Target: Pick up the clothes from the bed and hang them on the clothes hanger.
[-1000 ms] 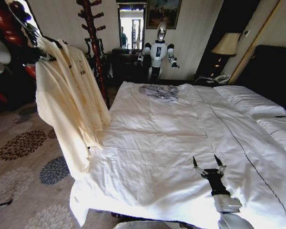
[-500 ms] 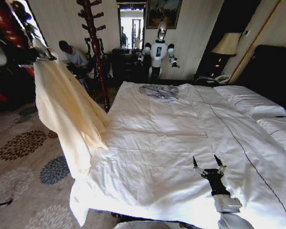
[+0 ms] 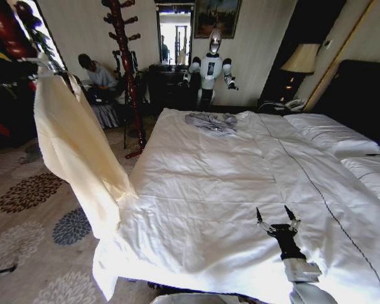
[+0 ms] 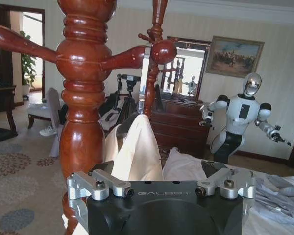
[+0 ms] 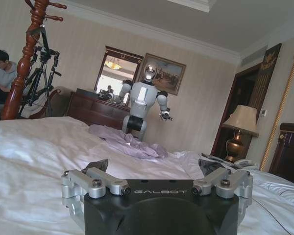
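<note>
The pale cream shirt (image 3: 76, 152) hangs full length off the left side of the bed (image 3: 228, 190), already threaded onto the clothes hanger (image 3: 43, 61), whose hook shows at the top of the fabric, high at the far left. Over the past second the shirt has swung leftward and turned from facing the camera to nearly edge-on. Its upper part has drawn away from the farther coat stand (image 3: 128, 69), and its lower folds now hang just beside the duvet's near left edge.

In the left wrist view the left gripper (image 4: 161, 169) sits right under the gathered cream cloth, with a turned reddish-brown coat stand post looming close. It is open and not clamped on anything.

The right gripper (image 3: 277, 215) rests idle over the duvet near the bed's near edge, its fingers spread and empty.

A smaller grey-blue garment (image 3: 210, 121) lies crumpled at the far end of the bed, untouched.

The shift suggests the pick-up and the dressing of the hanger are finished. The hook is already on a peg; what seems left is drawing the open left gripper away.
</note>
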Controlling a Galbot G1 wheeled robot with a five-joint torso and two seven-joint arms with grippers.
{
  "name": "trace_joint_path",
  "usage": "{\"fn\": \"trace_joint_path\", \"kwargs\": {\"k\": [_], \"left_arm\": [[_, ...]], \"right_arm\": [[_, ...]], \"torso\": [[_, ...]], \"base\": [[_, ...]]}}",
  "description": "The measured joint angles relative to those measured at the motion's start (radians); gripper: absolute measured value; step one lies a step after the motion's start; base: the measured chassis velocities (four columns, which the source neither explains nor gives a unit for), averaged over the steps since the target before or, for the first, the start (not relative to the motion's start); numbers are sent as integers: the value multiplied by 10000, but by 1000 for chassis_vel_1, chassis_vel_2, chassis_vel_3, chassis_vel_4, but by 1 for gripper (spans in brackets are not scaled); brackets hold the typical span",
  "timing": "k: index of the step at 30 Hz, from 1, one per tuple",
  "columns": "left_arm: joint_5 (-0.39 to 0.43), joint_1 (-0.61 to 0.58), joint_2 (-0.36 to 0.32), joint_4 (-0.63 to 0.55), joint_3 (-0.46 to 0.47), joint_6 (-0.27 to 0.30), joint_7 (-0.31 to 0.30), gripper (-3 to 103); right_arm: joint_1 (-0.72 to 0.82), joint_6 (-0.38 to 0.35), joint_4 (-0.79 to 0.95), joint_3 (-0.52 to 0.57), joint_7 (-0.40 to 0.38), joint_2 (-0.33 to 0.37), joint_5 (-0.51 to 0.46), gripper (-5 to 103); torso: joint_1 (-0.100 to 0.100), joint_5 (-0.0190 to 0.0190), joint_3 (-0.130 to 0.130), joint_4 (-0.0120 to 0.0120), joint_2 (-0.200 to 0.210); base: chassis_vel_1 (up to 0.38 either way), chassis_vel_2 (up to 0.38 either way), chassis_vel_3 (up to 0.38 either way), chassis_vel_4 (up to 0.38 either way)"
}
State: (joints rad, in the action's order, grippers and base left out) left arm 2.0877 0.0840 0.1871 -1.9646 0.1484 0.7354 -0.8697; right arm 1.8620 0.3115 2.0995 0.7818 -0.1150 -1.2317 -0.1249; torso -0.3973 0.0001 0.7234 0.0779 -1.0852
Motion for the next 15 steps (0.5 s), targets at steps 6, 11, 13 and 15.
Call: {"fn": "trace_joint_path", "kwargs": {"k": [6,11,13,15], "left_arm": [[-691,-322,-249,-249,527,1,371,100],[-2595,-2542,-414,-1051,2823,-1,1548,100],[-3020,-3554,-203,-1586,3463,-34,1831,100],[-3139,-3819,-17,-1858,3529,-123,1862,100]], "right_arm": [[-1,0,0,0,0,0,0,100],[-1,0,0,1,0,1,-1,100],[-1,0,0,0,0,0,-1,100],[-1,0,0,-1,1,0,0,100]], "torso": [[0,1,0,0,0],[0,-1,-1,-1,0],[1,2,-1,-7,-1],[1,-4,0,0,0]], "base": [[0,0,0,0],[0,0,0,0],[0,0,0,0],[0,0,0,0]]}}
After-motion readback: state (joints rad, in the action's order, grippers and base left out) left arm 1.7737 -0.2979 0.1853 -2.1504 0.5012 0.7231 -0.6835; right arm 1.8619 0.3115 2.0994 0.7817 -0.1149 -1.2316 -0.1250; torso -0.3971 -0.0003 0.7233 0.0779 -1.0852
